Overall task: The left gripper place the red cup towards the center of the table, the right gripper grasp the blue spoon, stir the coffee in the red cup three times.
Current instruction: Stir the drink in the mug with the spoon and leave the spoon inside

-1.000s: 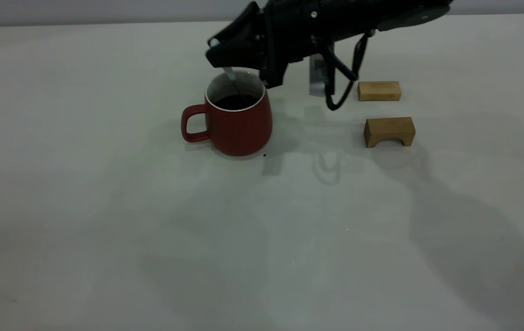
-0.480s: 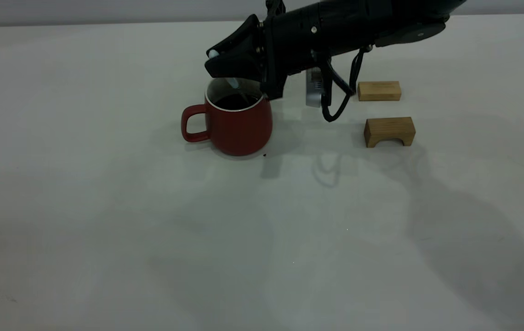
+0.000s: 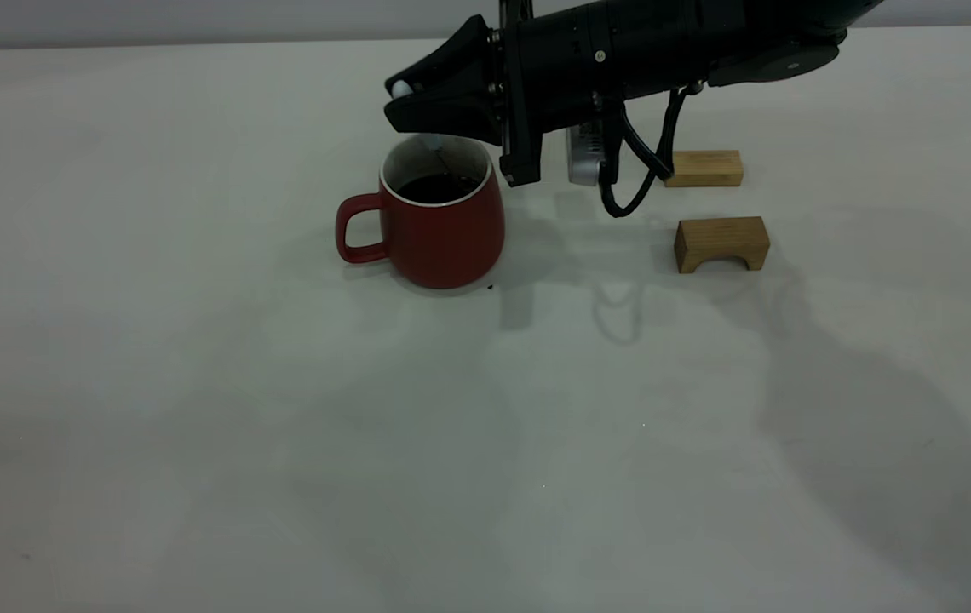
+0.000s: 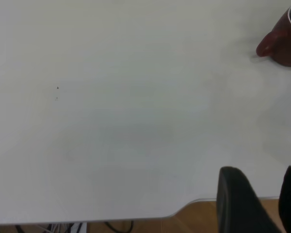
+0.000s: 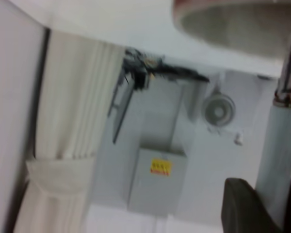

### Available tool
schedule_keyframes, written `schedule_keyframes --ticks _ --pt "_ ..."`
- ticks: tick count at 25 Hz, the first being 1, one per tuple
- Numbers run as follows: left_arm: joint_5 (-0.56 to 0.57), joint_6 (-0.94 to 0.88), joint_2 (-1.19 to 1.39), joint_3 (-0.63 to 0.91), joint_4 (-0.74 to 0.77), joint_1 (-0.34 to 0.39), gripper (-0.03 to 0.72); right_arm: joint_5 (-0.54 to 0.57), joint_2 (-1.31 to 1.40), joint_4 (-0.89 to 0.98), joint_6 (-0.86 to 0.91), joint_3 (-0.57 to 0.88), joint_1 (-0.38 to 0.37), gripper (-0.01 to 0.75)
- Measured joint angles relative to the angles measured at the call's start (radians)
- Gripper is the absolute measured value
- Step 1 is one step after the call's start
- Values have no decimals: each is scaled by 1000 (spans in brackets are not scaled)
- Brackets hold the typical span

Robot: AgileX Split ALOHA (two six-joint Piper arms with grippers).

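Item: red cup (image 3: 443,223). It stands on the table (image 3: 196,383), near the middle, handle toward the left arm's side, coffee (image 3: 439,187) dark inside.

Item: right gripper (image 3: 414,100). I hold it above the cup's far rim, clenched on the blue spoon (image 3: 433,145). The handle's pale end shows at the fingertips and the neck slants down into the cup. Whether the bowl sits in the liquid I cannot quite tell from here.

Item: left gripper (image 4: 259,204). Parked at the table's edge, well apart from the cup, fingers parted with nothing between them.

Item: two wooden blocks (image 3: 720,243). Beside the right arm, clear of the work.

Handling note: I judge stirring is in hand. I would keep the circles small and inside the rim, the spoon low and the grip firm, so the cup is not nudged or slopped.
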Motion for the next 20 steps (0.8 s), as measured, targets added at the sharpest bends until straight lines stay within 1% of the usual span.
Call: schedule_keyframes --ticks 3,7,9,12,14,16,20 --pt "0 0 0 0 0 0 287 65 0 0 56 0 0 153" --pt "0 0 0 0 0 0 287 74 0 -7 167 0 0 153" --pt "0 0 0 0 0 0 287 61 0 -21 191 0 0 153" --pt "0 0 0 0 0 0 287 -6 0 -26 149 0 0 153" --pt "0 0 0 0 0 0 287 -16 0 -13 71 -1 0 153" --pt "0 0 0 0 0 0 287 -1 0 -8 16 -1 0 153" --pt "0 0 0 0 0 0 287 55 2 -8 5 -1 8 153"
